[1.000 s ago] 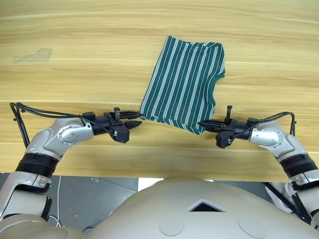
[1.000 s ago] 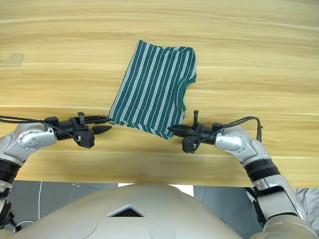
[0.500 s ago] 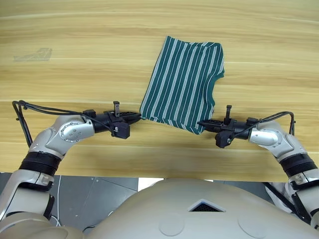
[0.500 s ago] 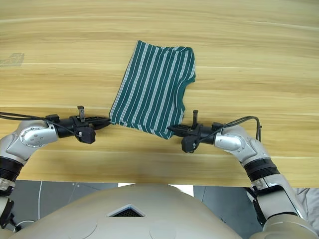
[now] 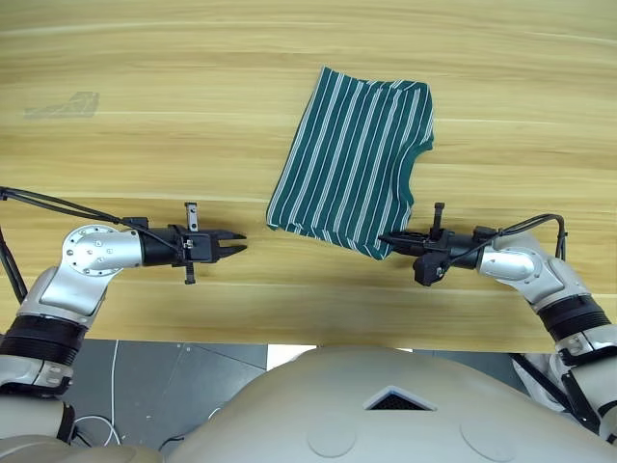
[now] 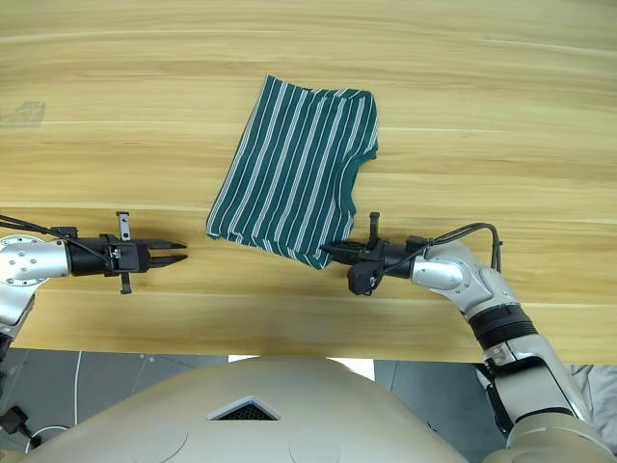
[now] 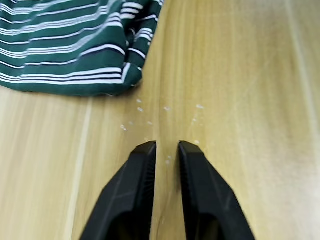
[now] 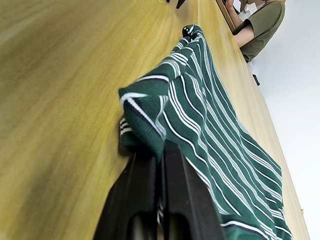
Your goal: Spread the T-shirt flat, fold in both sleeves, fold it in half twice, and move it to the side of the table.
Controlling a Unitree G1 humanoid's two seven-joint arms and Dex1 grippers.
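Folded green striped T-shirt (image 5: 357, 164) lies on wood table (image 5: 145, 58), ahead of and between both grippers. Right gripper (image 5: 386, 239) sits low over the table, fingertips pinched on the shirt's nearest corner. Left gripper (image 5: 239, 243) holds nothing, fingers slightly parted, pointing toward the shirt's other near corner, apart from it. Faint grey patch (image 5: 63, 104) on the table, well ahead-left of the left gripper.
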